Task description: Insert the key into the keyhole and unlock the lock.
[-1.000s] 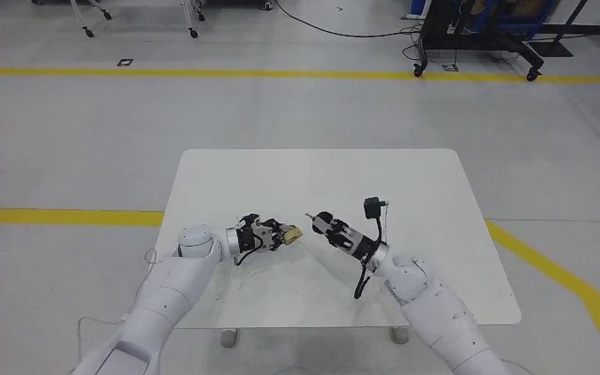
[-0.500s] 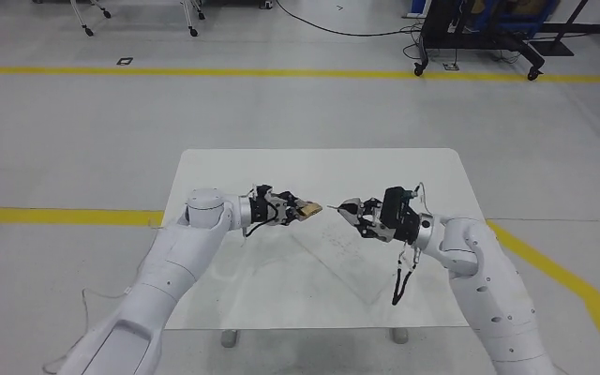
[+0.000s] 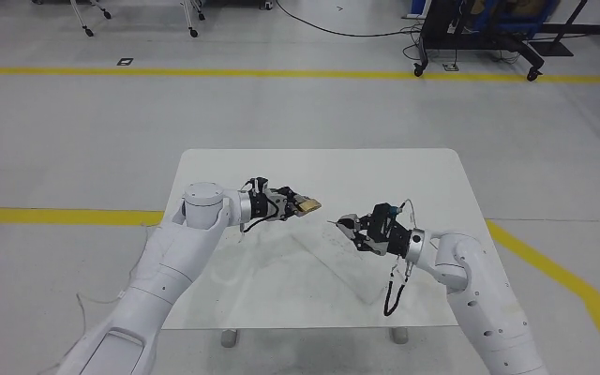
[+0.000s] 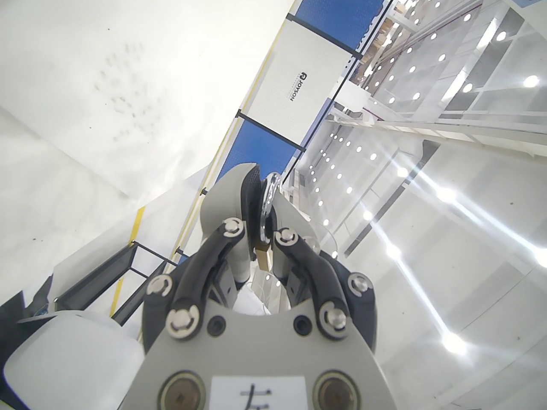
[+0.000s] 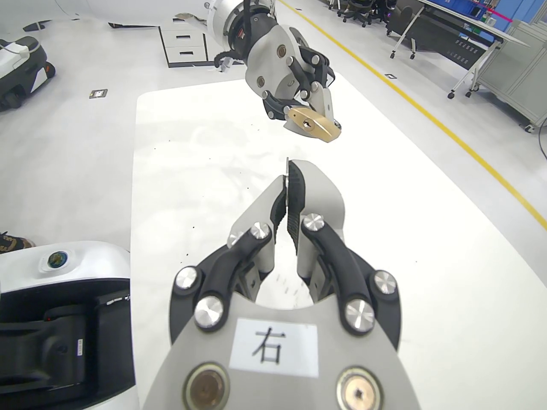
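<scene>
My left gripper (image 3: 296, 203) is shut on a brass padlock (image 3: 308, 203), held above the middle of the white table (image 3: 422, 178). In the left wrist view the silver shackle (image 4: 269, 196) sits pinched between the fingers (image 4: 230, 198). From the right wrist view the padlock (image 5: 314, 126) turns its keyhole (image 5: 306, 122) toward my right gripper (image 5: 287, 177). That gripper is shut on the key (image 5: 287, 166), whose thin blade pokes out past the fingertips. In the top view the key tip (image 3: 331, 222) lies a short gap to the right of the lock and nearer the robot.
A black cable (image 3: 394, 286) hangs from the right wrist over the table. The floor around has yellow lines (image 3: 94, 71). Wheeled frames (image 3: 478, 37) and desks stand far behind the table.
Both arms rose and swung out over the table. In the last half second the right gripper with the key drew back from the lock, toward the robot; the padlock barely moved.
</scene>
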